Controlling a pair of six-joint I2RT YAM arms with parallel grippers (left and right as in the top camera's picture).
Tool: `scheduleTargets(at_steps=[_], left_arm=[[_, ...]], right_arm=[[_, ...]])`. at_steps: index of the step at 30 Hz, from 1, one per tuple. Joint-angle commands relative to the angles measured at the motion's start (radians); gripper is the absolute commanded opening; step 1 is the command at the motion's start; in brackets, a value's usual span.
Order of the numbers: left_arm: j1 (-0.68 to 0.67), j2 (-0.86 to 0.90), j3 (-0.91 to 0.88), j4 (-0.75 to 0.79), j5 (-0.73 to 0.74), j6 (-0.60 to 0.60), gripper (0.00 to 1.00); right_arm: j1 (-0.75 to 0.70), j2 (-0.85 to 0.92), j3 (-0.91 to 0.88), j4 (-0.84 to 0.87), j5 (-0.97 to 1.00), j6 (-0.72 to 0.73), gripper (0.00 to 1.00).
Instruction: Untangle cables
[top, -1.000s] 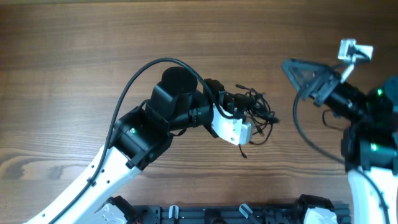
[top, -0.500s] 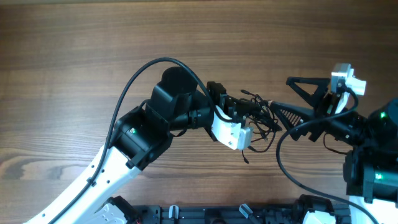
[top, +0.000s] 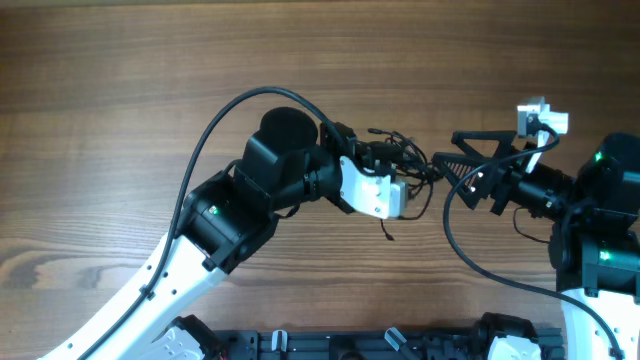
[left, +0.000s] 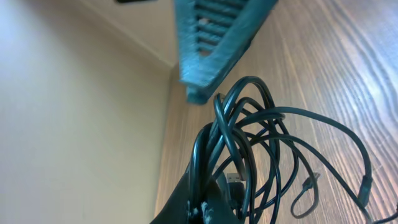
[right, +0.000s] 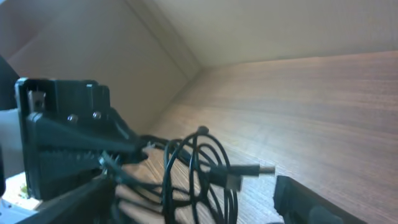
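Left jaws clamp our tangled thin black cables (top: 405, 152); right jaws apart beside them. Next we pinch one loop.

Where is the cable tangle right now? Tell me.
In the overhead view, the cables sit just right of centre, bunched in the left gripper, with the open right gripper immediately to their right.

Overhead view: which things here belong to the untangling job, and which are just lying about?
Part of the job: tangled cables; left end effector, gripping them; right end effector, open beside them.
Just there: wooden table; thick black cable running along the left arm.
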Motion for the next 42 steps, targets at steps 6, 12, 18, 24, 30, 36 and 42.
scheduleTargets(at_steps=[6,12,18,24,30,36,42], left_arm=[[0.003,-0.001,0.006,-0.015,-0.119,-0.164,0.04],[0.002,-0.001,0.006,-0.019,-0.119,-0.364,0.04],[0.002,-0.001,0.006,-0.011,-0.115,-0.586,0.04],[0.002,-0.001,0.006,0.001,-0.115,-0.787,0.04],[0.002,-0.001,0.006,0.008,-0.115,-0.797,0.04],[0.002,-0.001,0.006,0.008,-0.114,-0.898,0.04],[0.002,-0.001,0.006,0.008,-0.115,-0.899,0.04]], right_arm=[[0.000,0.003,0.012,-0.012,-0.006,-0.070,0.70],[0.000,0.003,0.012,-0.040,-0.079,-0.204,0.70],[0.000,0.005,0.012,-0.116,-0.086,-0.278,0.71],[0.000,0.005,0.012,-0.131,-0.115,-0.306,0.71],[0.000,0.005,0.012,-0.134,-0.115,-0.309,0.59],[0.000,0.017,0.012,-0.136,-0.115,-0.327,0.44],[0.000,0.027,0.012,-0.142,-0.116,-0.327,0.11]])
